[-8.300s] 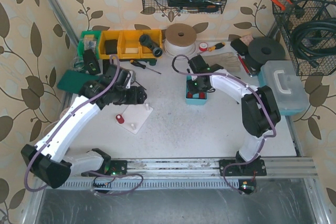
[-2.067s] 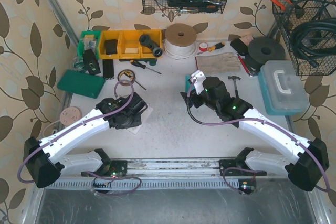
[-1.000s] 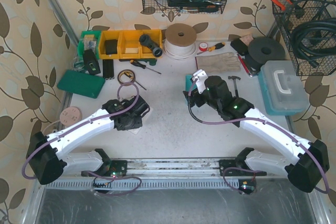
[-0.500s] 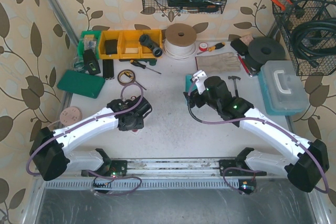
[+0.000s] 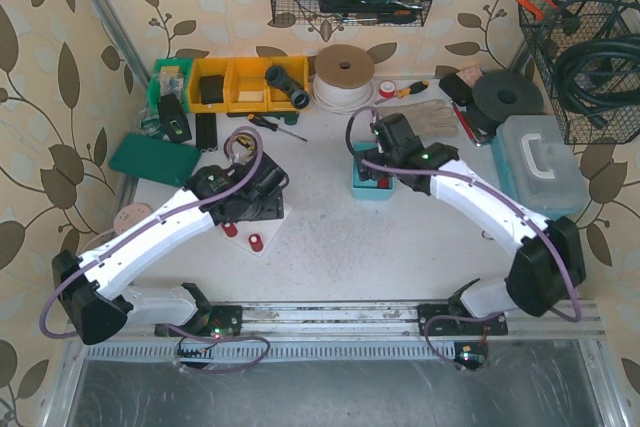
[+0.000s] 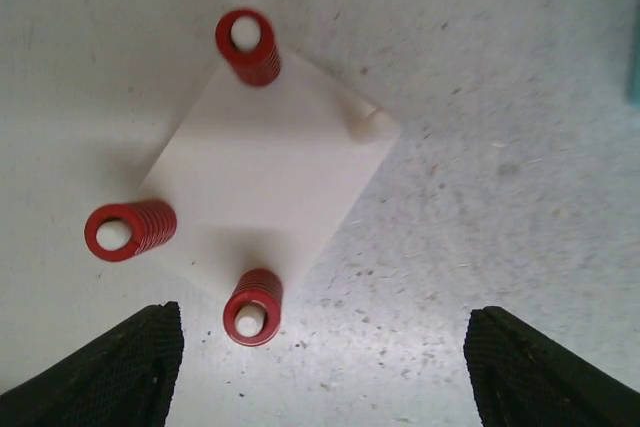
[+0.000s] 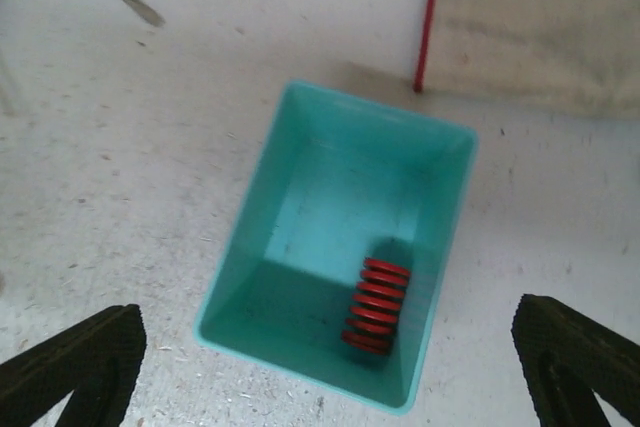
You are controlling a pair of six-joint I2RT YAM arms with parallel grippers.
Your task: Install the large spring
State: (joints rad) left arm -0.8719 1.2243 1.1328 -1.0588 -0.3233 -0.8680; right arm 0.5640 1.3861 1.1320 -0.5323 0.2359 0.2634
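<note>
A white plate [image 6: 270, 162] lies on the table with a peg at each corner. Red springs sit on three pegs: far [image 6: 248, 47], left [image 6: 130, 230] and near [image 6: 253, 307]. All three look alike in size. The fourth peg [image 6: 365, 125] is bare. My left gripper [image 6: 320, 377] hangs open above the plate's near corner, holding nothing. From above it [image 5: 250, 202] hides most of the plate, and two springs [image 5: 256, 241] show. One more red spring [image 7: 377, 305] lies in the teal bin [image 7: 300, 167]. My right gripper [image 7: 330, 362] is open over it.
Behind the teal bin [image 5: 358, 187] lie a cloth glove [image 7: 540, 27] and a red-handled tool [image 7: 426, 17]. Yellow bins [image 5: 245, 82], a tape roll [image 5: 343, 72] and screwdrivers [image 5: 275, 125] line the back. A green case [image 5: 152, 159] sits left, a plastic box [image 5: 540, 162] right.
My left gripper opened and drew back from the plate, leaving a spring on the near peg. The right gripper opened and rose over the teal bin.
</note>
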